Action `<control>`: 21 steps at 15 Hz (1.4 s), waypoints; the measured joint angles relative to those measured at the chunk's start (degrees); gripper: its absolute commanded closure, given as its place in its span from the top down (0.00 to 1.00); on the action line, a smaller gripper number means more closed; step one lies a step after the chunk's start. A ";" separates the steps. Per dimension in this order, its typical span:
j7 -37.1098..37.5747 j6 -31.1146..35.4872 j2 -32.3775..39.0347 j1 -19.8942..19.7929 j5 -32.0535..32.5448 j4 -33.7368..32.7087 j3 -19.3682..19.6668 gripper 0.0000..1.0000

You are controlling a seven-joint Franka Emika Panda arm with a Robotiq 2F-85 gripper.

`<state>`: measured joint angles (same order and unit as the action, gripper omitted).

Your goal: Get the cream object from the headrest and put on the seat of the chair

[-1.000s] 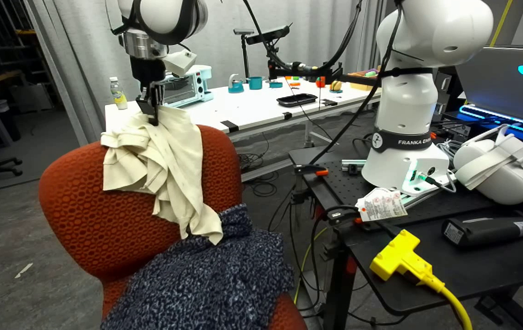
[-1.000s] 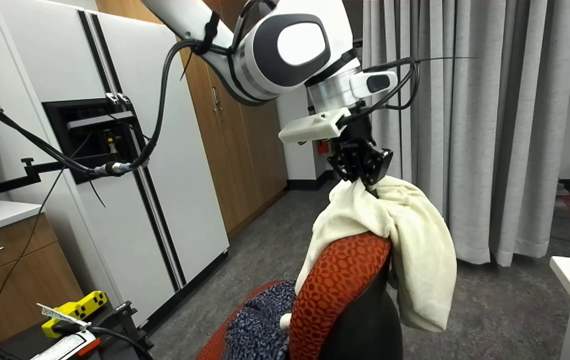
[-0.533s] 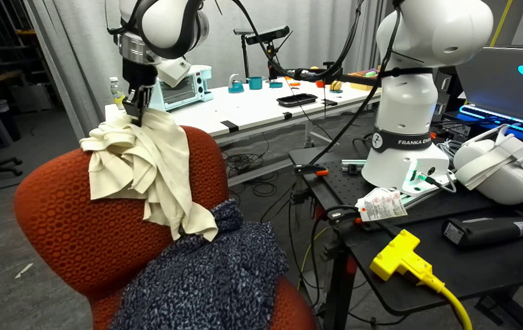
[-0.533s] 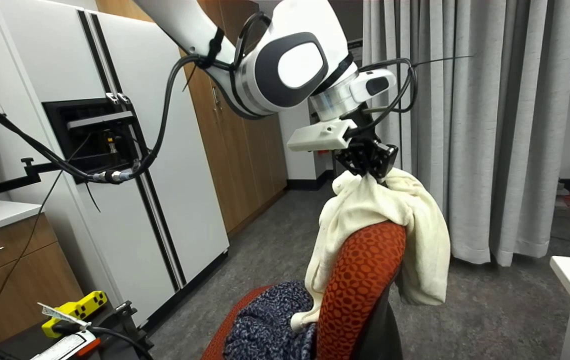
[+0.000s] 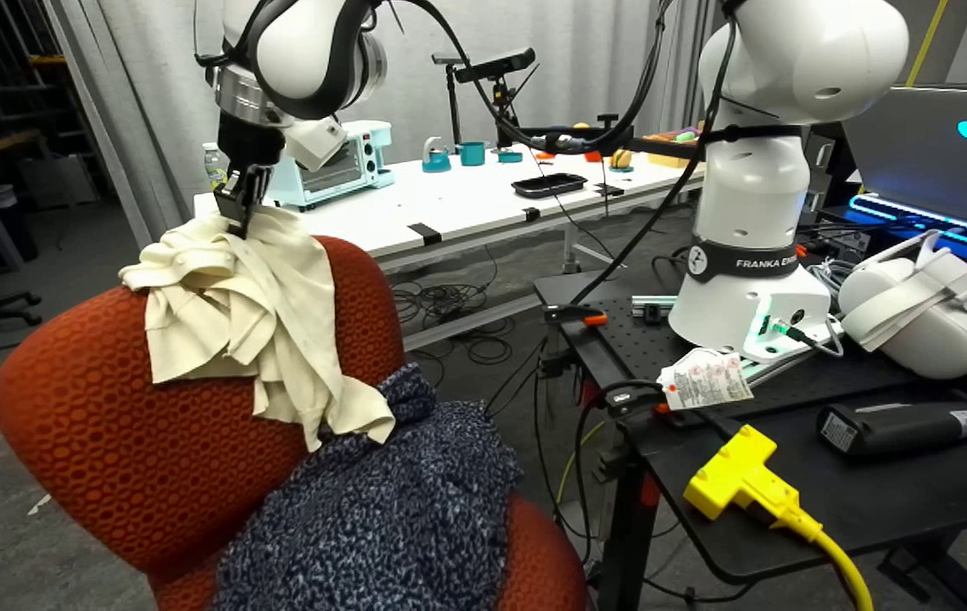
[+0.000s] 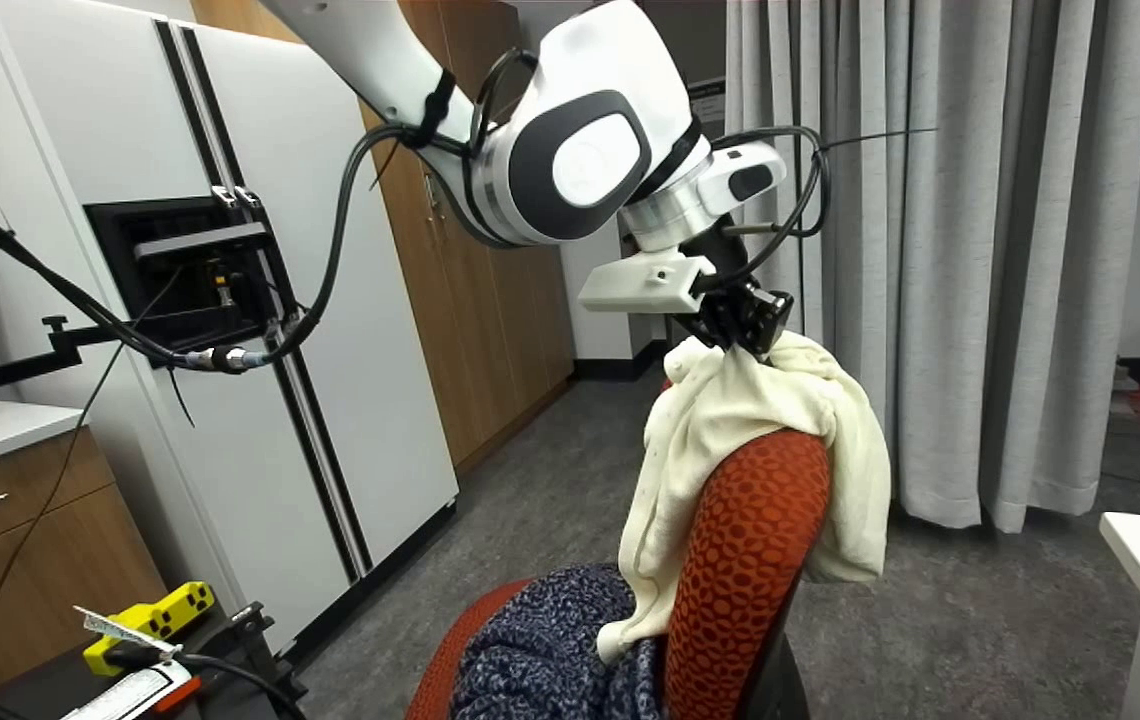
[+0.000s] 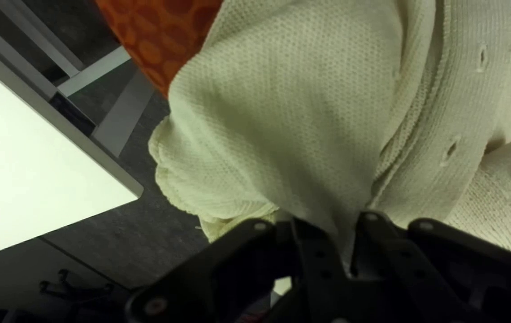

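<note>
The cream shirt (image 5: 280, 305) hangs bunched over the headrest (image 5: 352, 259) of the rust-orange chair (image 5: 144, 458). In both exterior views its lower end reaches down the front of the chair back to the navy cloth. Another part hangs behind the back, seen in an exterior view (image 6: 855, 490). My gripper (image 5: 237, 227) is just above the headrest, pointing down, with a fold of the shirt pinched between its fingers. The wrist view shows the fold (image 7: 300, 134) running between the fingers (image 7: 331, 220). The seat (image 5: 539, 552) is mostly covered by the navy cloth.
The dark navy speckled cloth (image 5: 390, 509) lies on the seat against the chair back. A white table (image 5: 390, 225) with a toy oven (image 5: 339, 165) stands behind the chair. A black table (image 5: 789, 475) with a yellow power splitter (image 5: 734, 475) is beside the chair.
The chair has shifted and turned slightly, moving along with my gripper and the shirt. My gripper has moved a little at the same height and stays on the shirt's fold.
</note>
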<state>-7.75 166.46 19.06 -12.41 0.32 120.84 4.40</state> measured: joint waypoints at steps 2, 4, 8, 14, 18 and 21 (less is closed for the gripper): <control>-1.28 0.00 0.00 -0.87 -0.34 0.00 -0.85 0.03; -3.19 -0.11 0.00 -1.81 -0.76 0.02 -1.68 0.03; -11.76 -1.86 -0.14 -6.67 -4.25 -0.14 -6.76 0.03; -31.17 -18.00 -0.53 -13.73 -16.17 -2.90 -13.72 0.03; -34.26 -31.14 -0.52 -12.00 -14.30 -5.33 -9.62 0.03; -34.14 -36.16 -1.36 -9.21 -9.83 -5.44 -6.12 0.03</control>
<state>-41.89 130.30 17.70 -21.61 -9.51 115.40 -1.72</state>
